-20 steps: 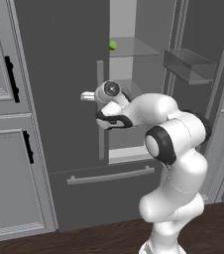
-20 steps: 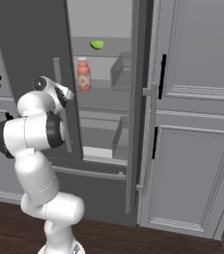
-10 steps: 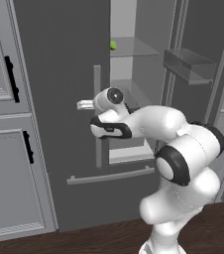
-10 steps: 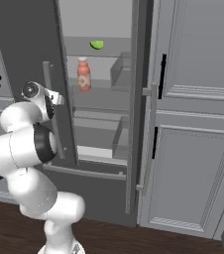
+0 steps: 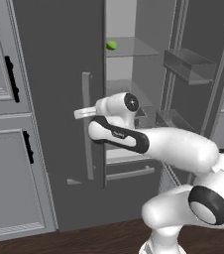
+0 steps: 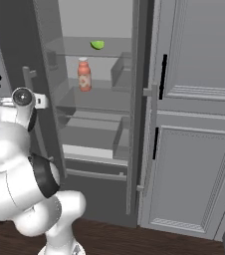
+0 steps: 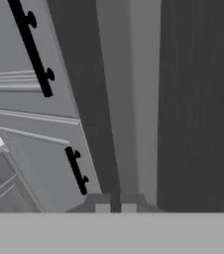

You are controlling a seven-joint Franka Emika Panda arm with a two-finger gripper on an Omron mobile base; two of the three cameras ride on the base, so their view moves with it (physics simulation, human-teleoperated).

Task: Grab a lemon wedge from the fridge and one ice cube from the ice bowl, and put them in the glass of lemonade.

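Note:
The fridge [image 5: 54, 59] stands with its right door swung wide and its left door ajar. The lemon wedge [image 5: 111, 45] [image 6: 97, 45] lies on the top glass shelf inside. My gripper [image 5: 79, 114] [image 7: 115, 206] is shut with the left door's handle between its fingers. It sits right at the pale bar handle [image 5: 86, 129] [image 7: 134, 99] of the left door, well below and left of the wedge. The ice cube, the ice bowl and the glass of lemonade are out of view.
A pink-labelled bottle [image 6: 84, 74] stands on the second shelf. The open right door carries bins [image 5: 188, 64]. Light grey cabinets with black handles flank the fridge on the left [image 5: 5, 129] and on the right [image 6: 194, 149]. The bottom drawer [image 5: 134, 173] is closed.
My arm has swung left and drawn back from the fridge, pulling the left door open. The gripper has gone from part open to shut. The left door stands slightly wider.

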